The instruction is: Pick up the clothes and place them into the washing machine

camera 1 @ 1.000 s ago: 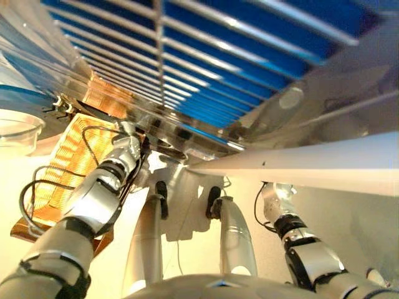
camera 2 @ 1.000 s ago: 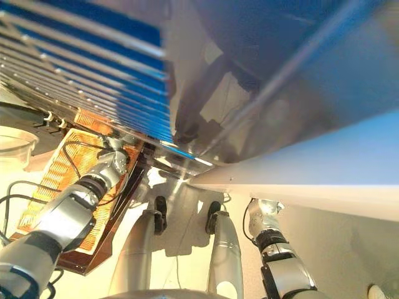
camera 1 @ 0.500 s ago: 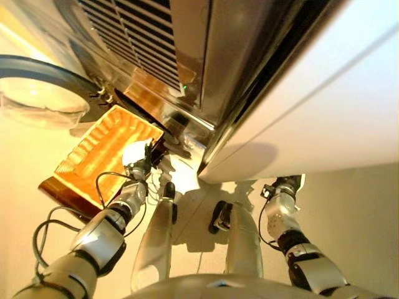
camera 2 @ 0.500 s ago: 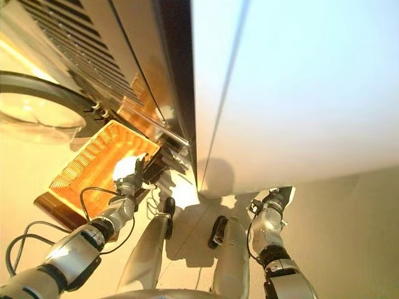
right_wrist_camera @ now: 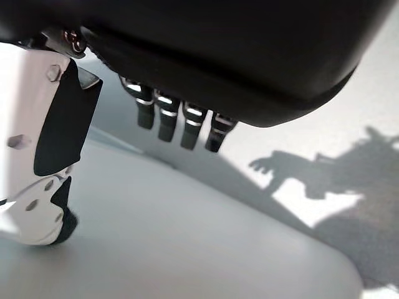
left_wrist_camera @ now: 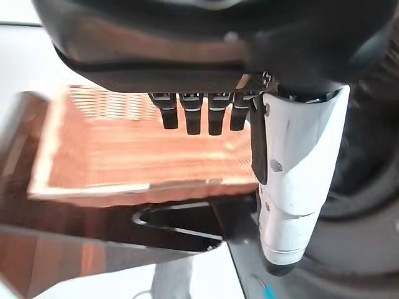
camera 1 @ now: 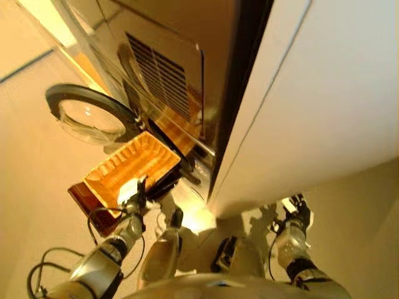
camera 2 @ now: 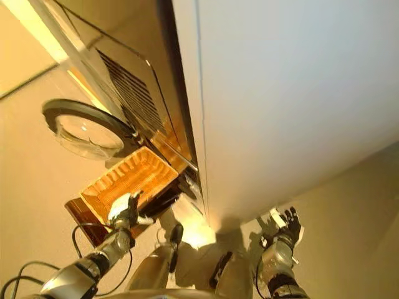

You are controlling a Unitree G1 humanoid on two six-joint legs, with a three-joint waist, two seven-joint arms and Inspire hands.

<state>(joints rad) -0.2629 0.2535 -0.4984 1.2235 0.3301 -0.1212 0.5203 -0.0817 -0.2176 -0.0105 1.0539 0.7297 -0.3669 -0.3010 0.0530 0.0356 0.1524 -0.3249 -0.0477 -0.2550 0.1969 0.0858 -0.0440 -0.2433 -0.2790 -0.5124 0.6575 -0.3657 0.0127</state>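
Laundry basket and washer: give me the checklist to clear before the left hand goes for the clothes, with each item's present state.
1. Washer door open: ok, the round door is swung out on the left of the machine.
2. Left hand free: ok, its fingers are straight and hold nothing.
3. Left hand at the orange basket: ok, it hangs over the basket's near rim.
4. Clothes to pick: cannot tell, only the ribbed inside of the basket shows, and no cloth is seen.
5. Right hand free: ok, its fingers are spread and empty, beside the white washer body.
6. Drum opening clear: cannot tell, it is not seen.
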